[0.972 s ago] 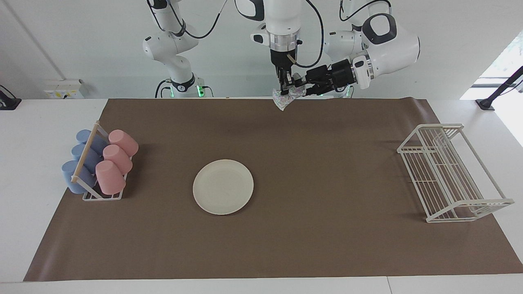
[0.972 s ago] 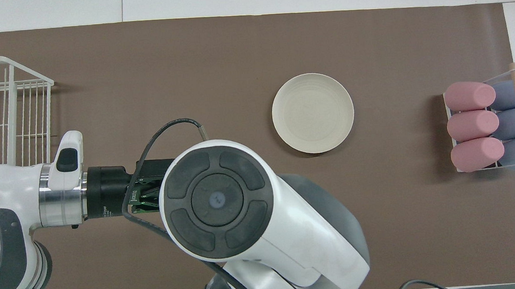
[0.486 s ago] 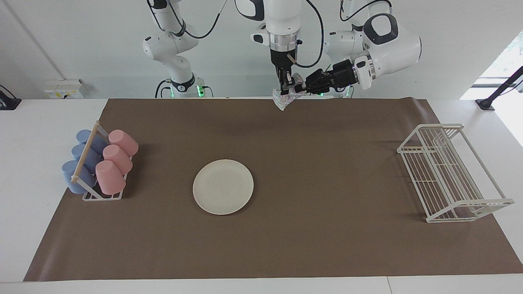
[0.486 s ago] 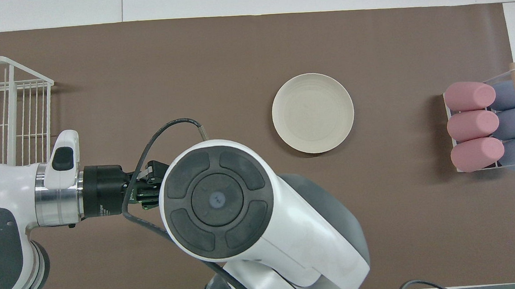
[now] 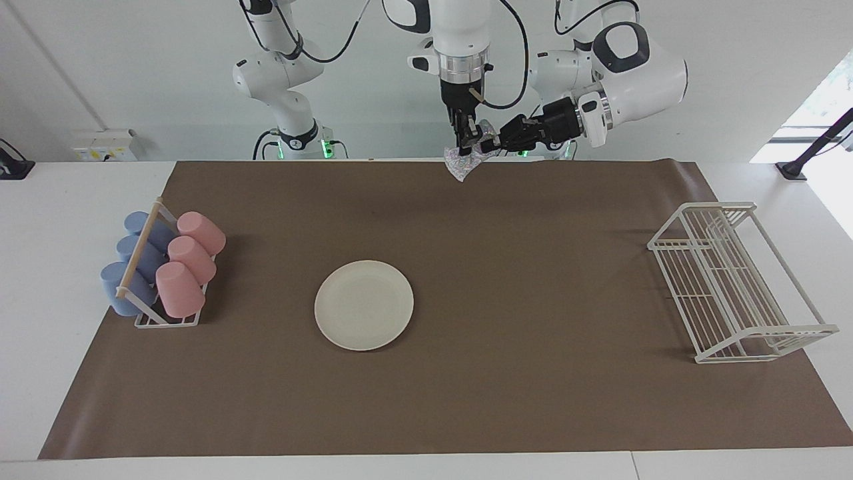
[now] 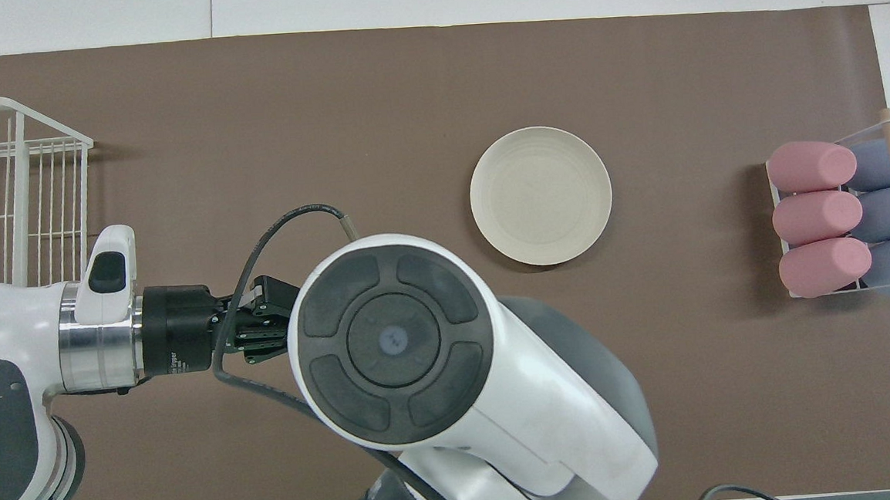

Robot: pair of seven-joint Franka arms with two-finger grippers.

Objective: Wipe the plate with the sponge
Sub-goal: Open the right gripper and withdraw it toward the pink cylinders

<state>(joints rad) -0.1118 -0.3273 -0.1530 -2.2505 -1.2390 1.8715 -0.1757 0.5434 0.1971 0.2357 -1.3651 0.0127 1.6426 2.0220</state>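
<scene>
The cup rack [image 5: 166, 319] holds 3 pink and 3 blue cups; the wire rack [image 5: 733, 287] is bare. The left gripper [image 5: 492, 142] is clamped on the sponge [image 5: 464, 162], aloft at 1 o'clock from the plate [image 5: 364, 305]; the right gripper [image 5: 466, 141] is alongside, grip unclear. Overhead, the right arm hides the sponge.

White room, white table, brown mat

A plain white wall [image 5: 120, 67] backs the white table [image 5: 40, 280]; a brown mat [image 5: 533, 400] covers most of it, and daylight enters through a window [image 5: 823, 100] at one end.

Left gripper [image 5: 491, 143] now clamps the sponge [image 5: 464, 162]; right gripper [image 5: 466, 141] slackens its hold on it.
</scene>
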